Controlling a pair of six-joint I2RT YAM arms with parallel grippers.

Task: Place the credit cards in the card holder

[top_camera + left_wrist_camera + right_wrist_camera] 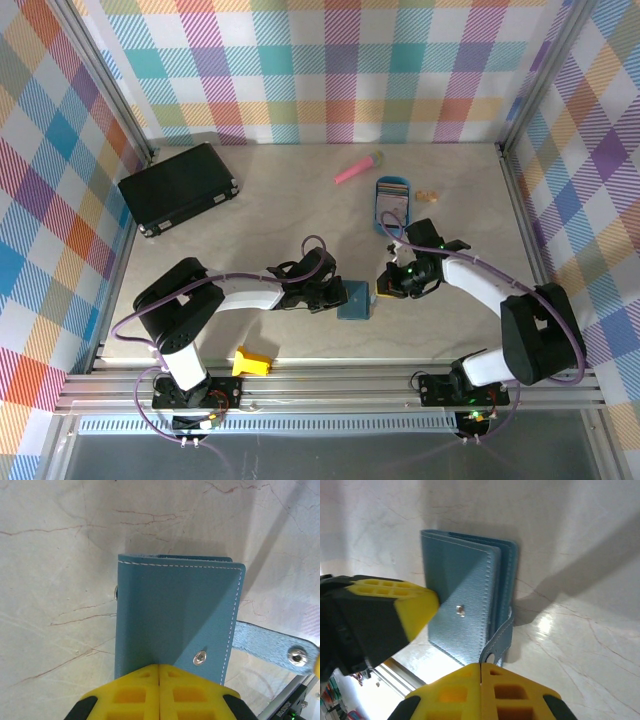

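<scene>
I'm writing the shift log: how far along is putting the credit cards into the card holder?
Nearly done. Done: the credit cards seem to be in; the card holder lies folded, its tab unsnapped. In hand: the shut left claw rests on its cover, the shut right claw sits at the tab. Left: folding the tab over and snapping it shut.

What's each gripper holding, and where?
Right gripper seems to pinch the snap tab of the card holder at its tip. Left gripper, shut, rests on the cover edge, gripping nothing.
</scene>
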